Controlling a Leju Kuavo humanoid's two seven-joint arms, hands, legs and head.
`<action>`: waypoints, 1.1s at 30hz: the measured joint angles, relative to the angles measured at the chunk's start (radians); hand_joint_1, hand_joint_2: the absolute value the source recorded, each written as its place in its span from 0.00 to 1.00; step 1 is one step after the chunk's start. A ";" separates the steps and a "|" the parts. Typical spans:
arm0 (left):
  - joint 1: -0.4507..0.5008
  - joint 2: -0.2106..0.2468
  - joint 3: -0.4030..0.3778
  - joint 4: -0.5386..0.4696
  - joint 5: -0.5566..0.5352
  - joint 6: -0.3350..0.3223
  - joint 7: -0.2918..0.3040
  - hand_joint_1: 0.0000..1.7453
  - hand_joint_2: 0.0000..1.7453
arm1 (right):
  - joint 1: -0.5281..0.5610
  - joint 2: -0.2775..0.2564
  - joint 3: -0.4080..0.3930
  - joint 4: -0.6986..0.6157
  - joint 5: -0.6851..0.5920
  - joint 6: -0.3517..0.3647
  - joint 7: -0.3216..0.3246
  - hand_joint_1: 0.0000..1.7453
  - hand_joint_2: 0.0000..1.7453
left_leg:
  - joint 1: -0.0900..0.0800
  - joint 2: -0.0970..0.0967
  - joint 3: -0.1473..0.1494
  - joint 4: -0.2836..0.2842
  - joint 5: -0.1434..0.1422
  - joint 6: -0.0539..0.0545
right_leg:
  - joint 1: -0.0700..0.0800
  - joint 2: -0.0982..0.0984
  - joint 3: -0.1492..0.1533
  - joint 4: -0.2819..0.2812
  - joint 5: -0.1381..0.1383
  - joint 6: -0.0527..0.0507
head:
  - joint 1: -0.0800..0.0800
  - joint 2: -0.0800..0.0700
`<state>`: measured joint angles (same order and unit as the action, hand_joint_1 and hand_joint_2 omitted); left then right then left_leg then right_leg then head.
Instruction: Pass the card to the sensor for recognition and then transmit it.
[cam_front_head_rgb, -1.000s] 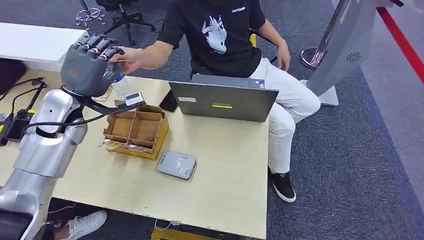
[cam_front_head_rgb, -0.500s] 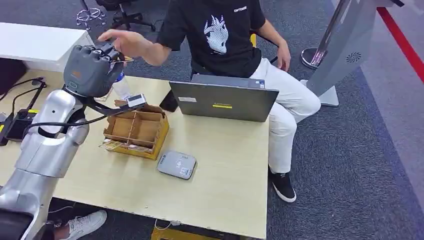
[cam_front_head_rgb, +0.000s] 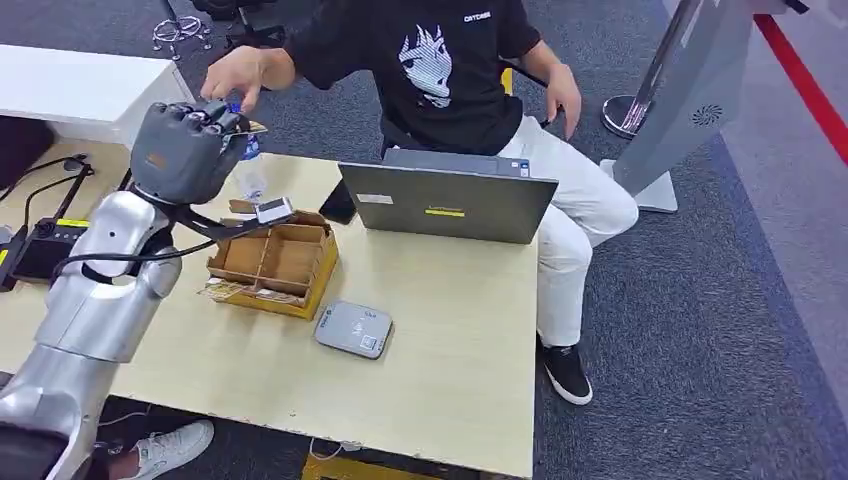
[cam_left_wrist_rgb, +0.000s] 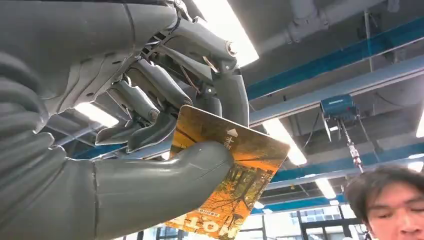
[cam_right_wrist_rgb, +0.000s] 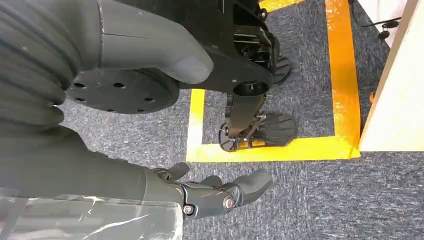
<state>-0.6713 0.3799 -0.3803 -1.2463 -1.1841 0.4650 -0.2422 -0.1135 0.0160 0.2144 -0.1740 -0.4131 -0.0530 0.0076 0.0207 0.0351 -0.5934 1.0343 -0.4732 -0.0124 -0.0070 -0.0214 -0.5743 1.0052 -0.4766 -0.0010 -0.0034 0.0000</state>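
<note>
Left wrist view: left hand clamped on the card, thumb pressing one face, fingers backing the other. Card is orange w/ an autumn-tree print, about half of it sticking out past the thumb. Grip looks solid.

Head view: left hand raised high over the far-left part of the table, back of hand toward cam, forearm angled up from the elbow. Card edge just pokes out past the fingers. Person's hand is above and just beyond it, apart from the card, not touching as far as I can tell.

Sensor = grey reader pad lying flat on the table, near side of the cardboard divider box, well below and to the right of the hand.

Progress, my read: card is in hand, so pickup done. Whether the scan is done I can't tell from these frames; card is well apart from the reader. Pose near the person's hand fits a handover, but that's a guess.

Right hand: hanging beside the body over grey carpet, fingers loosely spread, holding nothing.
</note>
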 joint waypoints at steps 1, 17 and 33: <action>0.007 0.000 0.000 0.000 0.002 0.007 -0.002 1.00 1.00 | 0.000 0.000 0.000 0.000 0.000 0.000 0.000 0.00 1.00 | 0.000 0.000 0.000 0.000 0.000 0.000 | 0.000 0.000 0.000 0.000 0.000 0.000 | 0.000 0.000; 0.393 -0.044 -0.130 -0.064 -0.031 0.089 -0.069 1.00 1.00 | 0.026 0.000 -0.026 0.000 -0.033 -0.007 -0.010 0.00 1.00 | 0.000 0.000 -0.001 0.000 -0.001 0.001 | 0.000 0.000 0.000 -0.001 -0.001 0.001 | 0.000 0.000; 0.439 -0.143 -0.173 0.115 -0.031 0.120 -0.073 1.00 1.00 | 0.027 0.000 -0.029 0.000 -0.028 -0.014 -0.002 0.00 1.00 | 0.000 0.000 -0.001 0.000 -0.001 0.001 | 0.000 0.000 0.000 -0.001 -0.001 0.001 | 0.000 0.000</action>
<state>-0.2320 0.2373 -0.5531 -1.1314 -1.2150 0.5852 -0.3155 -0.0862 0.0164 0.1850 -0.1736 -0.4410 -0.0668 0.0061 0.0204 0.0349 -0.5941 1.0342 -0.4745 -0.0111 -0.0072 -0.0217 -0.5746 1.0042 -0.4779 -0.0003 -0.0031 0.0000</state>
